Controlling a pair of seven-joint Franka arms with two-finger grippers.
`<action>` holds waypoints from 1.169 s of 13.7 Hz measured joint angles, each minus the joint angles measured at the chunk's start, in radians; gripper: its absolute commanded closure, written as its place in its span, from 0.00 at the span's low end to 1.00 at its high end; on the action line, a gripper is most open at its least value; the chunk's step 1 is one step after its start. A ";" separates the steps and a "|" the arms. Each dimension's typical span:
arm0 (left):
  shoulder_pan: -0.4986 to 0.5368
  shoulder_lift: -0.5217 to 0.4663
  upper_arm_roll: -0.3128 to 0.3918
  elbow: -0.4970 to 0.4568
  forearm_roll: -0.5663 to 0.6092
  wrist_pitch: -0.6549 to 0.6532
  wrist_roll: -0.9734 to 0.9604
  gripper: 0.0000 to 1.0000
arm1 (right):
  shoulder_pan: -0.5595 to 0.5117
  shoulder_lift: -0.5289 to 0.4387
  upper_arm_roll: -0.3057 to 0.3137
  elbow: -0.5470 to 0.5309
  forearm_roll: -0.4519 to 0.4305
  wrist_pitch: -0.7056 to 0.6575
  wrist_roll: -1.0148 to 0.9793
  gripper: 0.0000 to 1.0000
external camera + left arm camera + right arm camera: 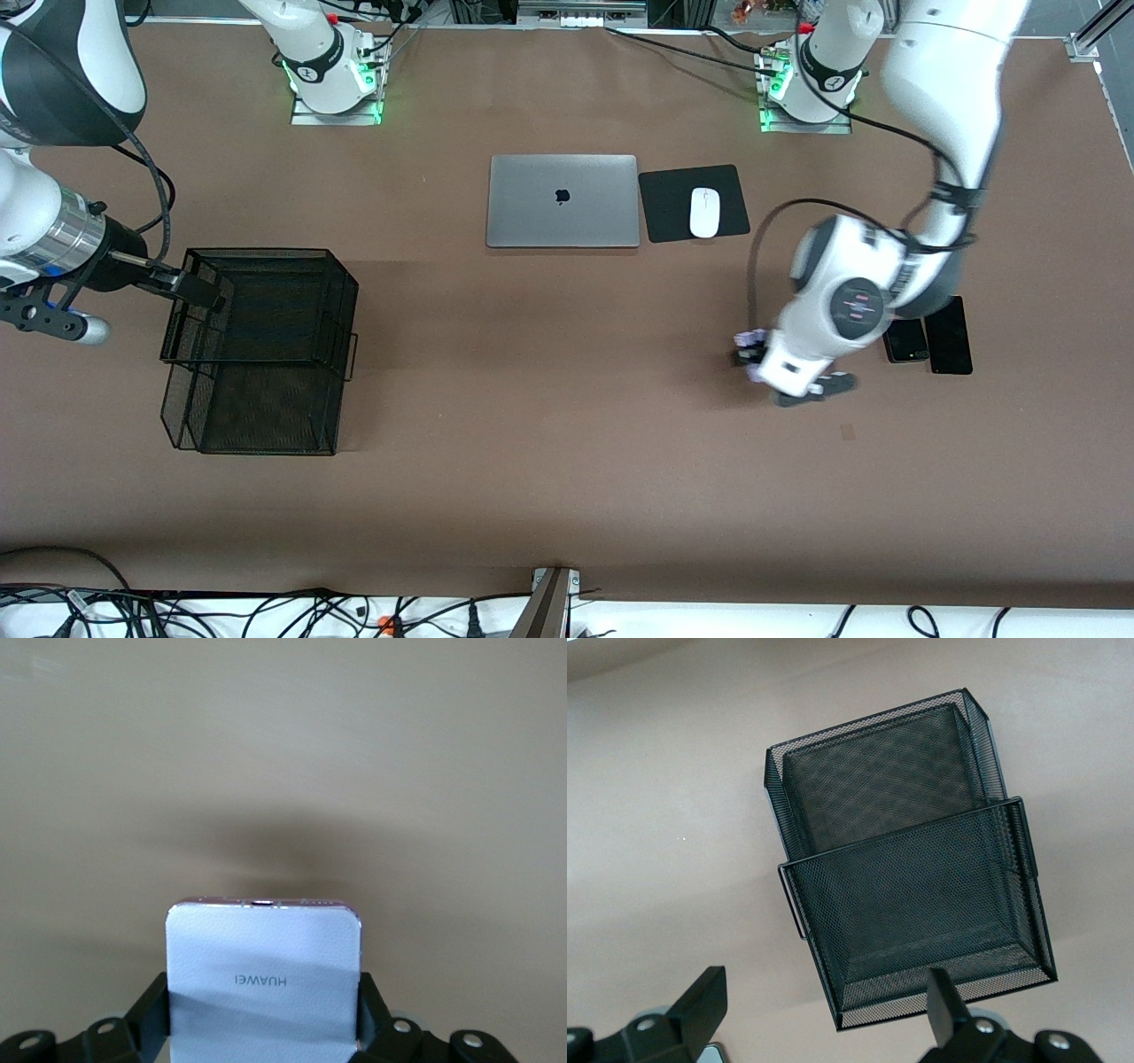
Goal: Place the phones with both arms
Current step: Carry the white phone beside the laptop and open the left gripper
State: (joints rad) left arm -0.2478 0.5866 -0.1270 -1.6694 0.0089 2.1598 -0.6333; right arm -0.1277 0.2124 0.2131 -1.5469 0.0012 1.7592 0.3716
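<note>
Pinching the lavender phone [264, 979], the left hand [753, 356] hovers well toward its own end; the mesh tray [266, 354] sits under the spread right hand [824, 1014].

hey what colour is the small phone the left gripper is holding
Pale lavender-white; the small squarish phone with its upside-down brand lettering shows best in the left wrist view.
</note>
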 measured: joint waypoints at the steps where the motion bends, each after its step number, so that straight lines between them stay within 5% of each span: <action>1: -0.052 0.019 0.000 0.038 -0.016 0.000 -0.031 1.00 | 0.000 0.000 0.000 0.000 0.000 0.000 0.000 0.00; 9: -0.393 0.257 0.012 0.382 -0.024 0.002 -0.156 1.00 | 0.000 0.000 0.000 0.000 0.000 0.000 0.000 0.00; 16: -0.568 0.461 0.169 0.586 -0.024 0.069 -0.261 1.00 | 0.000 0.000 0.000 0.000 0.000 0.000 0.000 0.00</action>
State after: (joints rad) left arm -0.8158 1.0480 0.0424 -1.0834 -0.0149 2.2288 -0.8940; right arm -0.1278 0.2125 0.2134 -1.5472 0.0012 1.7591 0.3712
